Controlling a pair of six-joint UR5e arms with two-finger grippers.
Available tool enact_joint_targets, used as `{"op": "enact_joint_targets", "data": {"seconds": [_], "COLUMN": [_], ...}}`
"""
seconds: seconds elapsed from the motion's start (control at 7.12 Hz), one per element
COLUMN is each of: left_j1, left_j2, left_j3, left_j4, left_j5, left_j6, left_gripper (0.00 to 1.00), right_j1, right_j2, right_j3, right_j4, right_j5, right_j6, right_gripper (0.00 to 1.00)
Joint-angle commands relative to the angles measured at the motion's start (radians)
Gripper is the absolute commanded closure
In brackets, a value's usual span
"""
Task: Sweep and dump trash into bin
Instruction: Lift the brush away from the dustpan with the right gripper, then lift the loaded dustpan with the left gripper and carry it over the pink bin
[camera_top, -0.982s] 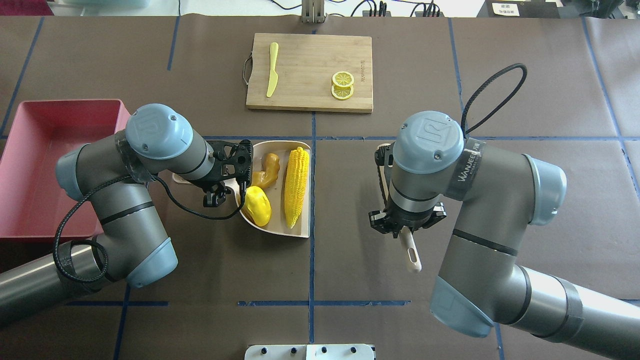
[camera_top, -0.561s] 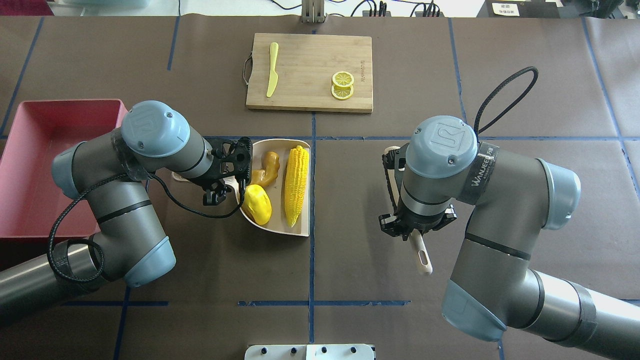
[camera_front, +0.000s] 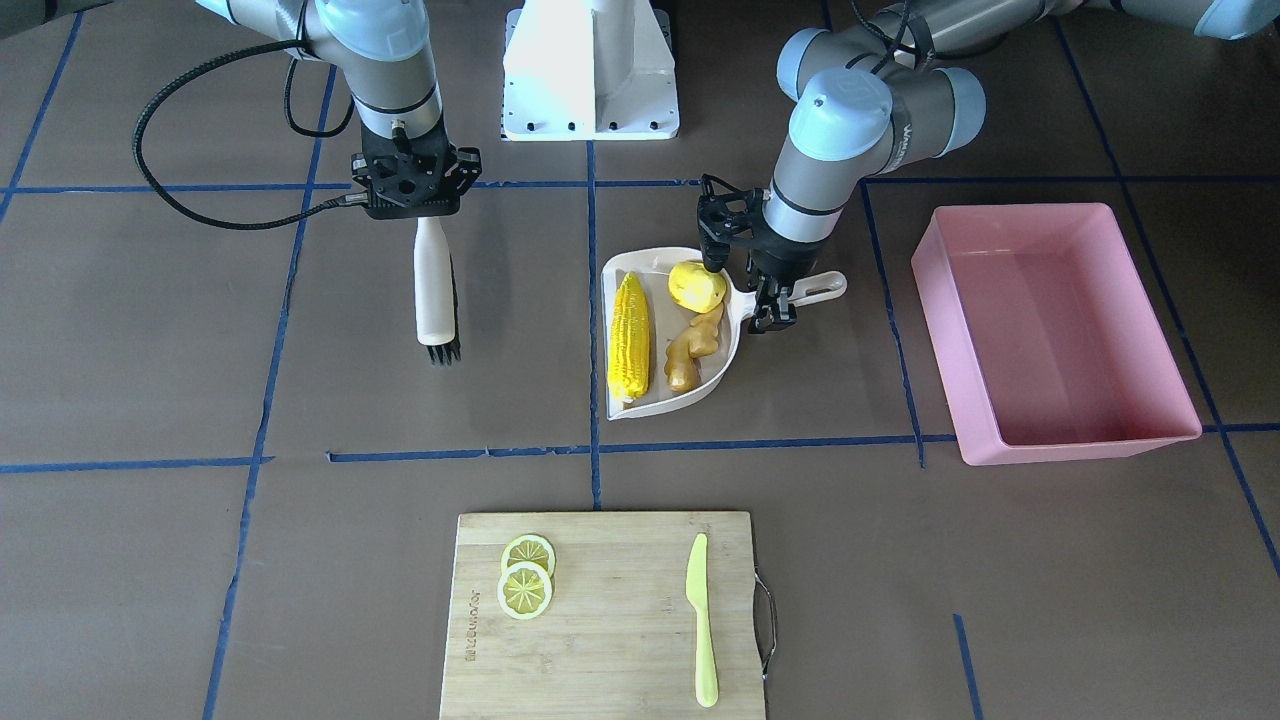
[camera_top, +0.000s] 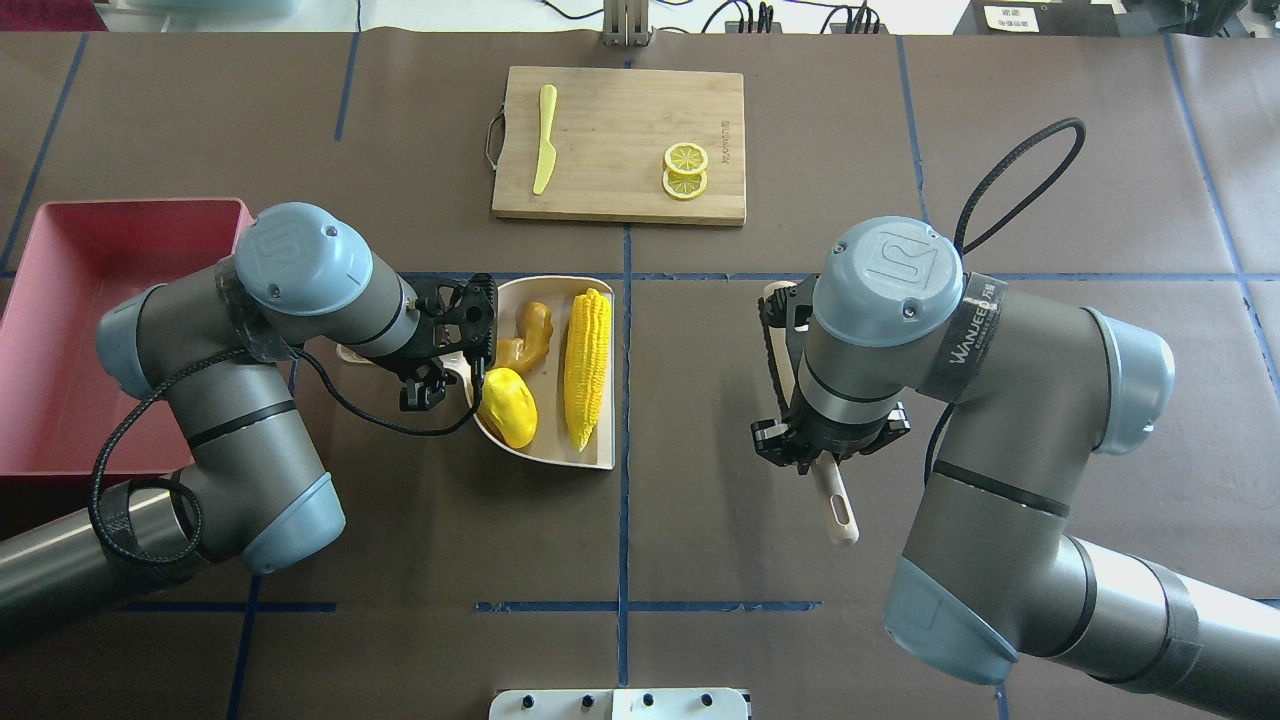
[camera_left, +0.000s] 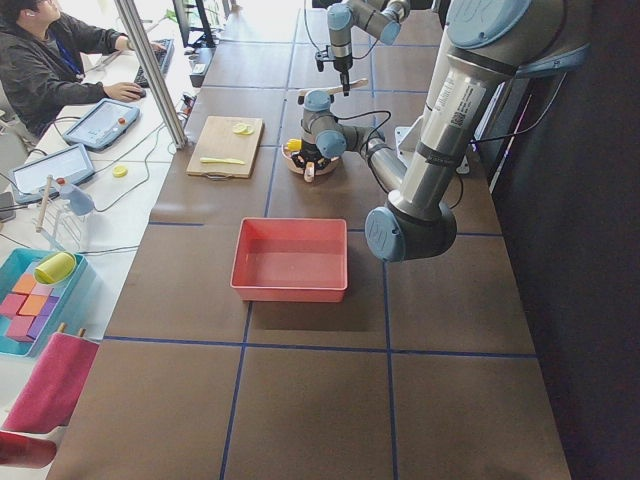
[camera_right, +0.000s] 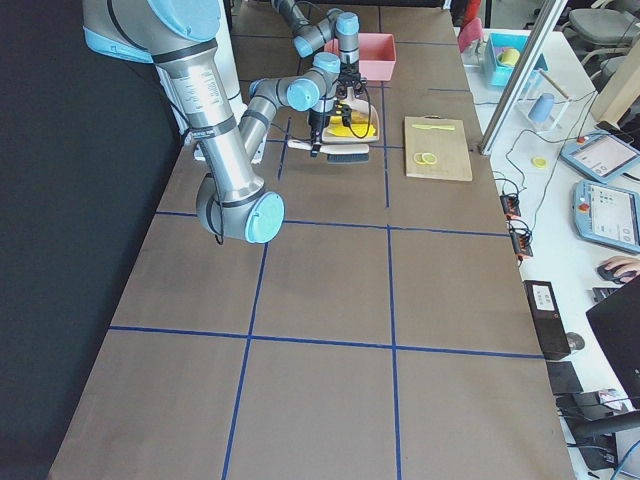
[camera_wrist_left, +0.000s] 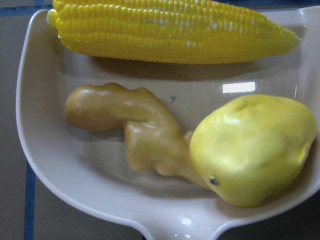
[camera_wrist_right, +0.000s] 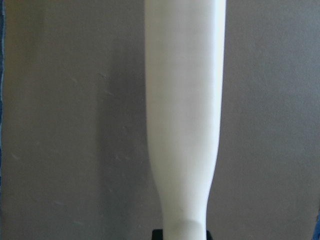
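Brown counter (camera_top: 700, 560), blue tape grid. Two grey arms with a UR mark on the blue joint caps. The band (camera_top: 965, 325) on the right arm (camera_top: 1000, 440) reads "WANJEE", the rest isn't legible.

Everything below is placed relative to the dustpan (camera_front: 655, 406):
- Bin (camera_front: 1080, 445): pink tub, well apart on the robot's left of it, nothing inside.
- Cutting board (camera_front: 610, 640): on the far side from the robot base, apart. It has a burned-in stamp too small to read.
- Left hand (camera_front: 768, 298): clamped on the dustpan's handle, right at the pan's back edge.
- Brush (camera_front: 432, 285): well apart on the robot's right. Right hand (camera_front: 422, 212) is closed on its white handle, bristles pointing down toward the table.
- Trash, all inside the pan: corn cob (camera_front: 628, 335) along the open straight side, ginger root (camera_front: 692, 345) beside it, potato lump (camera_front: 697, 285) touching the ginger on the handle side.
- Knife (camera_front: 702, 620) and lemon slices (camera_front: 527, 590) are on the board.
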Motion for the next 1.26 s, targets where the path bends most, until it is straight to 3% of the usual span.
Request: {"op": "enact_joint_targets", "data": {"seconds": [0.0,0.42,0.7,1.12], "left_j1": [-0.001,-0.023,-0.093,-0.158], "left_j2": [0.006,0.006,0.044,0.072], "left_j3": [0.005,-0.006,-0.012,-0.036], "left_j4": [0.0,-0.003,-0.053,-0.118], "left_j5": [-0.001,-0.009,-0.155,-0.257], "left_j6": [0.0,-0.006,-0.004,-0.051], "left_gripper": [1.0,1.0,1.0,1.0], "right_j1": [0.001,-0.002,-0.01,-0.013], "right_j2": [0.007,0.022,0.019,0.019], "right_j3": [0.007,0.008,0.008,0.005], "right_j4": [-0.037,-0.088,-0.089,-0.083], "right_j5": [-0.001,0.0,0.0,-0.001], "right_j6": [0.008,0.008,0.008,0.006], "right_gripper": [1.0,1.0,1.0,1.0]}}
